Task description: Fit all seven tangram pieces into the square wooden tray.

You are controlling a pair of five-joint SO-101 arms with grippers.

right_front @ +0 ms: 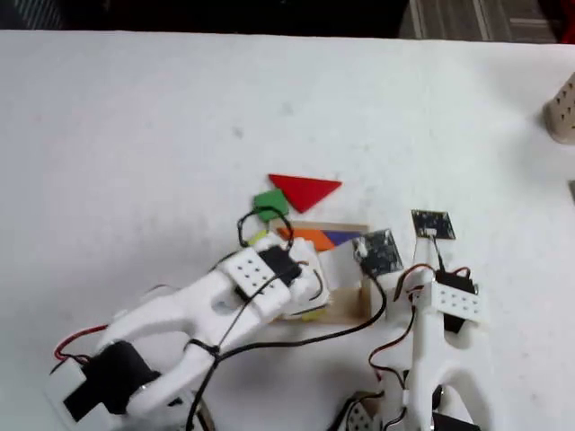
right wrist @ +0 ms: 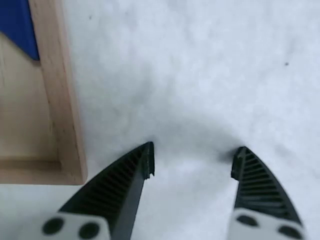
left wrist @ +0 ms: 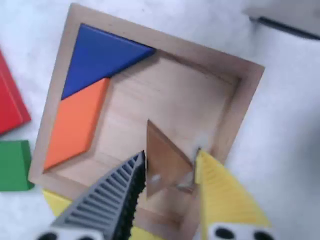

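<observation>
The square wooden tray (left wrist: 235, 107) holds a blue triangle (left wrist: 100, 52) and an orange parallelogram (left wrist: 75, 122) along one side. My left gripper (left wrist: 170, 158) is shut on a brown triangle (left wrist: 164, 172), held tilted low inside the tray near a corner. A red triangle (right_front: 304, 190) and a green square (right_front: 269, 205) lie on the table just beyond the tray (right_front: 346, 310). A yellow piece (left wrist: 54, 200) lies against the tray's outer edge. My right gripper (right wrist: 192, 160) is open over bare table beside a tray corner (right wrist: 62, 110).
The left arm (right_front: 207, 310) lies across the tray's left side; the right arm (right_front: 446, 301) stands to the tray's right. A pale perforated object (right_front: 561, 112) sits at the far right edge. White table stretches wide to the back and left.
</observation>
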